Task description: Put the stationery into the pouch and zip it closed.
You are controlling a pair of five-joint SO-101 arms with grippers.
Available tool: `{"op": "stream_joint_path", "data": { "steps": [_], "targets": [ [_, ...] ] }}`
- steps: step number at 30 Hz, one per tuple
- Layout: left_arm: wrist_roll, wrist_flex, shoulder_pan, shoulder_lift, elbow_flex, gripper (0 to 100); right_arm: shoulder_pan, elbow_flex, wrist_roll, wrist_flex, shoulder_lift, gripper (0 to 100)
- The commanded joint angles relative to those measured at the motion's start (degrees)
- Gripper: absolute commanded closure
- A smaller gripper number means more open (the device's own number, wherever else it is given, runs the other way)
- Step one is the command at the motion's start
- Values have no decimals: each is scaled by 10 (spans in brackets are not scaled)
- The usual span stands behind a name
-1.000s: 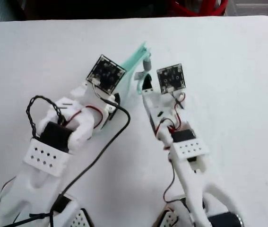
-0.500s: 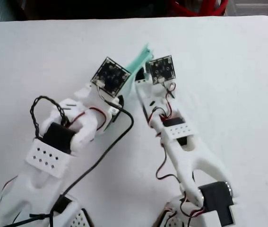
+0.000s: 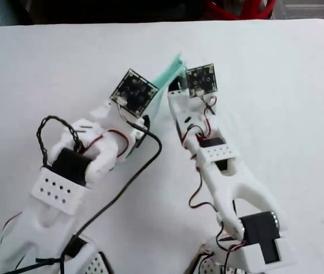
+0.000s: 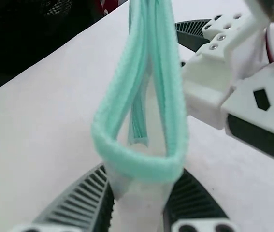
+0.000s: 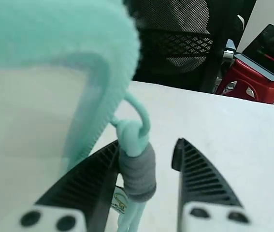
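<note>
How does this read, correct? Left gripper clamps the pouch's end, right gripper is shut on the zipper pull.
Not quite. The right gripper is open, not shut: in the right wrist view the zipper pull lies against one finger, with a clear gap to the other. The left gripper does clamp the pouch by its end.

Pouch in the left gripper (zip pull inside right gripper)

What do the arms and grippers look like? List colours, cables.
The left arm and right arm are white plastic with black motors, red wires, square black camera boards. The left arm carries a braided black cable. Ribbed dark grey fingers tip the left gripper and right gripper.
</note>
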Motion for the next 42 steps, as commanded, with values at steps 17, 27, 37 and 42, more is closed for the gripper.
{"op": "stream_joint_path", "data": {
  "steps": [17, 27, 37, 42],
  "targets": [
    [10, -110, 16, 3, 55, 891, 42, 54, 78, 109, -265, 980],
    [45, -124, 16, 4, 72, 891, 18, -164, 84, 407, -348, 980],
    [51, -255, 21, 4, 151, 891, -96, -424, 178, 735, -286, 980],
    [87, -280, 16, 4, 160, 891, -131, -522, 220, 868, -235, 980]
  ]
}}
